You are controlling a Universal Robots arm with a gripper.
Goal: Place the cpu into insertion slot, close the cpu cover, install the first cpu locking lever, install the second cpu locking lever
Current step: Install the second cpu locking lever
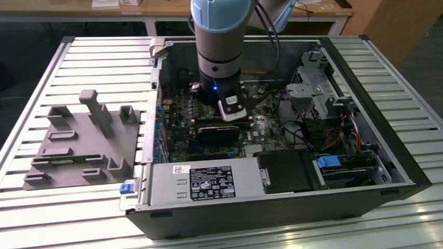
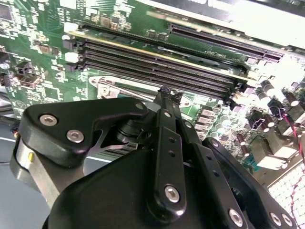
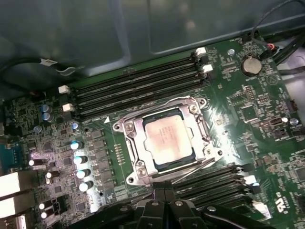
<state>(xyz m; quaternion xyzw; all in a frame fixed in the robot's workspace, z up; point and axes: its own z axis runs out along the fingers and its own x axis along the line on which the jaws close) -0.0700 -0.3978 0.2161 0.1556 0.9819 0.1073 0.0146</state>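
Observation:
In the first wrist view the cpu (image 3: 167, 136) lies flat in the insertion slot (image 3: 164, 165) on the green motherboard. Its pale metal face shows through the window of the silvery cpu cover (image 3: 129, 139), which is down over it. One thin wire locking lever (image 3: 193, 166) runs along the socket side nearest my gripper (image 3: 164, 194); another (image 3: 152, 106) hugs the far side. In the second wrist view my gripper (image 2: 166, 91) is shut, its tips by a wire lever (image 2: 126, 90). In the exterior view my gripper (image 1: 234, 118) reaches down into the open computer case.
Long memory slots (image 3: 138, 86) flank the socket on both sides. A black fan card (image 1: 218, 135), power supply (image 1: 201, 181), drive cage (image 1: 315, 88) and cables (image 1: 346, 140) crowd the case. A grey fixture (image 1: 83, 140) sits on the slatted table at the exterior view's left.

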